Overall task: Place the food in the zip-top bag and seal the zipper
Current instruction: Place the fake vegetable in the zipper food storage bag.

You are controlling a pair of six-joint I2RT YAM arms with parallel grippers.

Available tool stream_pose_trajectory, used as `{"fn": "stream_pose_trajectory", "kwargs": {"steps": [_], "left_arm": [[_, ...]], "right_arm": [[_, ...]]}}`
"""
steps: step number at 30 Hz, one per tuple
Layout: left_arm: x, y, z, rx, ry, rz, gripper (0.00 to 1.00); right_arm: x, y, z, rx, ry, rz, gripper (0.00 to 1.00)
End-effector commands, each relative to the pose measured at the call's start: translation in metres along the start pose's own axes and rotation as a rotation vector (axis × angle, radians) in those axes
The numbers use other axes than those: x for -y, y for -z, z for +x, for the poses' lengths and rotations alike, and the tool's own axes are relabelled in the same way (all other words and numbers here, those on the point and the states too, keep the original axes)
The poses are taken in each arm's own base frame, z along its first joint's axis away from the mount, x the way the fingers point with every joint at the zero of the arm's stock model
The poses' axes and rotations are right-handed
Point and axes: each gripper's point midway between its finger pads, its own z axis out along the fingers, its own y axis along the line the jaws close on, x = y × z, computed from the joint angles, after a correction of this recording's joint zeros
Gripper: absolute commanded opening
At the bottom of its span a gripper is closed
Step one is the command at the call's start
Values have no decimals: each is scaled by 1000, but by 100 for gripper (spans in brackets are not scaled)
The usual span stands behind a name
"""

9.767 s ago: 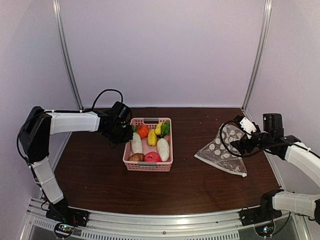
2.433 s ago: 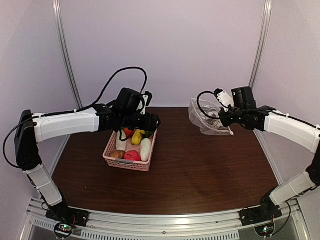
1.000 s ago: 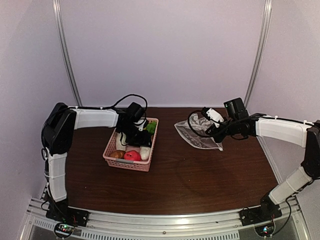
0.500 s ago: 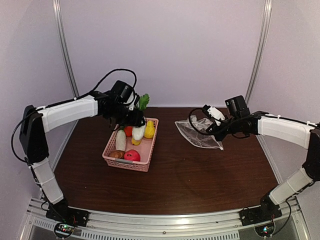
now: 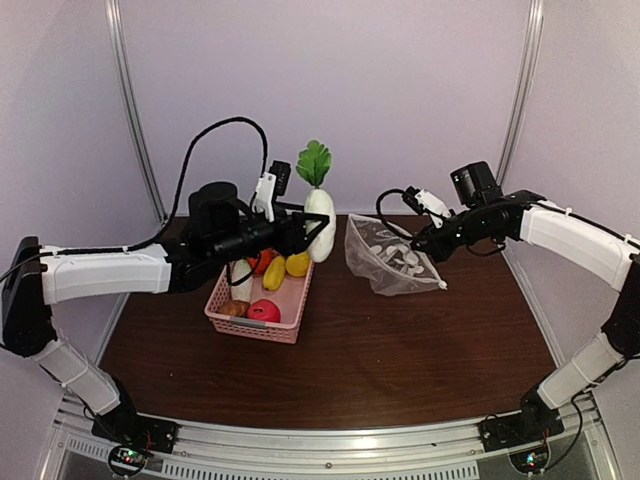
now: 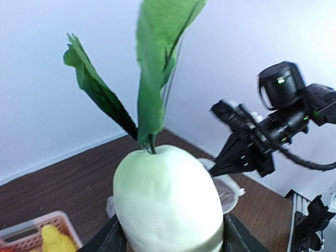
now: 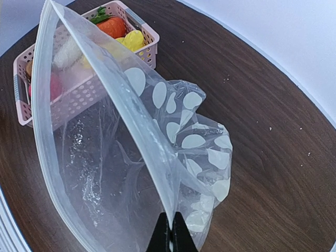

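My left gripper [image 5: 312,234] is shut on a white radish [image 5: 320,222] with green leaves [image 5: 314,162], held upright in the air to the right of the pink basket [image 5: 252,322]. From the left wrist the radish [image 6: 168,205] fills the space between the dark fingers [image 6: 107,241]. More food lies in the basket: yellow pieces [image 5: 275,272], a red one [image 5: 263,311] and an orange one [image 5: 262,262]. My right gripper [image 5: 418,243] is shut on the edge of the zip-top bag [image 5: 390,258], which hangs open. The zipper [image 7: 105,100] runs up from the shut right gripper [image 7: 170,236].
The pink basket [image 7: 142,26] stands left of the bag on the brown table [image 5: 400,350]. Metal frame posts [image 5: 135,120] rise at the back corners, with white walls behind. The right arm [image 6: 283,115] shows beyond the radish in the left wrist view.
My left gripper has lifted the radish out of the basket and carried it up and right toward the bag. The right gripper has raised the bag's edge slightly.
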Motion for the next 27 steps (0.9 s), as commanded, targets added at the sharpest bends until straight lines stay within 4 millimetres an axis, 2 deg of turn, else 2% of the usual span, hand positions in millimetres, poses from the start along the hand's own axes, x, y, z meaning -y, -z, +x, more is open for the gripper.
{"fn": "stream_pose_trajectory", "kwargs": {"steps": [1, 5, 7, 10, 13, 17, 21, 23, 27], "left_arm": [[71, 9, -71, 395, -72, 219, 21], [93, 5, -75, 501, 9, 288, 20], [95, -1, -75, 539, 69, 291, 19], [95, -21, -64, 549, 117, 254, 18], [85, -35, -49, 562, 148, 158, 15], [60, -41, -36, 606, 230, 51, 14], [46, -50, -25, 636, 264, -7, 14], [40, -49, -24, 666, 288, -27, 14], [34, -30, -34, 746, 317, -40, 12]], "right_arm": [[-15, 2, 5, -64, -67, -86, 0], [-16, 2, 2, -76, -77, -99, 0], [-18, 0, 2, -77, -88, -112, 0], [-23, -1, -3, -62, -113, -143, 0], [-25, -1, -8, -49, -128, -162, 0], [-30, 2, -16, -31, -156, -195, 0], [-32, 1, -23, -18, -192, -223, 0], [-32, -1, -24, -22, -216, -228, 0], [-22, -4, -22, -25, -242, -198, 0]]}}
